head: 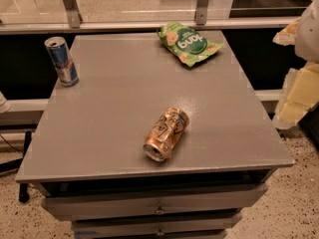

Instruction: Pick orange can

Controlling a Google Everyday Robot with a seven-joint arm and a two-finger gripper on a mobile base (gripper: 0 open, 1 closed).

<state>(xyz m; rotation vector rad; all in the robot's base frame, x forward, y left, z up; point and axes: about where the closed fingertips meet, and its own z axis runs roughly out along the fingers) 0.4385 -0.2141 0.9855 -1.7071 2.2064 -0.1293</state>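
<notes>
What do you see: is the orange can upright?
No, the orange can lies on its side on the table, the hand off beside the table.

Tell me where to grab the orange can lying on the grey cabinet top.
I'd grip the orange can mid-body from above, closing across its round sides: it lies on its side, silver top toward the cabinet's front edge. The end effector sits at the view's right edge.
</notes>
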